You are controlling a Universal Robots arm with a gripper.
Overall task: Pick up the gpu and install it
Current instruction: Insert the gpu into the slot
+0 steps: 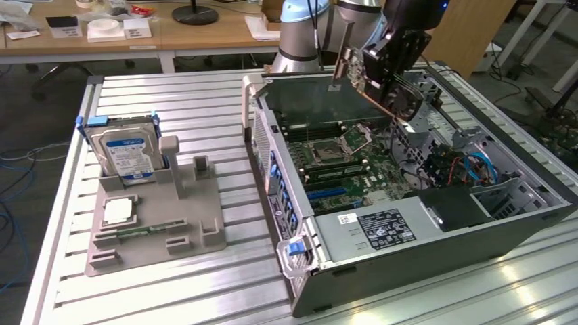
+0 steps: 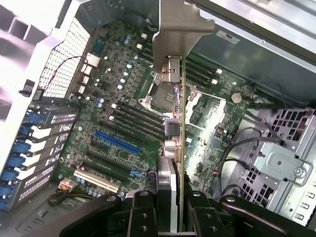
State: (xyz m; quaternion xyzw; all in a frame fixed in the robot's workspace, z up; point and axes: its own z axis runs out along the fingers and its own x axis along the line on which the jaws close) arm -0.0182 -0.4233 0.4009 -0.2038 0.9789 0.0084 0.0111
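My gripper [image 1: 397, 64] is shut on the gpu [image 1: 372, 78], a dark flat card with a silvery end bracket [image 1: 340, 57], and holds it tilted in the air above the back part of the open computer case [image 1: 271, 142]. In the wrist view the gpu [image 2: 180, 123] stands edge-on between my fingers [image 2: 143, 215], bracket [image 2: 175, 34] pointing away from me. Below it lies the motherboard [image 2: 118, 98] with its blue slot [image 2: 117, 142], also seen as the blue slot [image 1: 334, 191] in the exterior view. The card hangs clear of the board.
A grey holder tray [image 1: 194, 223] on the exterior view's left carries a hard drive [image 1: 131, 152] with a blue label, a processor chip [image 1: 120, 211] and a memory stick [image 1: 145, 231]. Inside the case are a power supply [image 1: 380, 227] and a metal drive cage [image 2: 281, 163].
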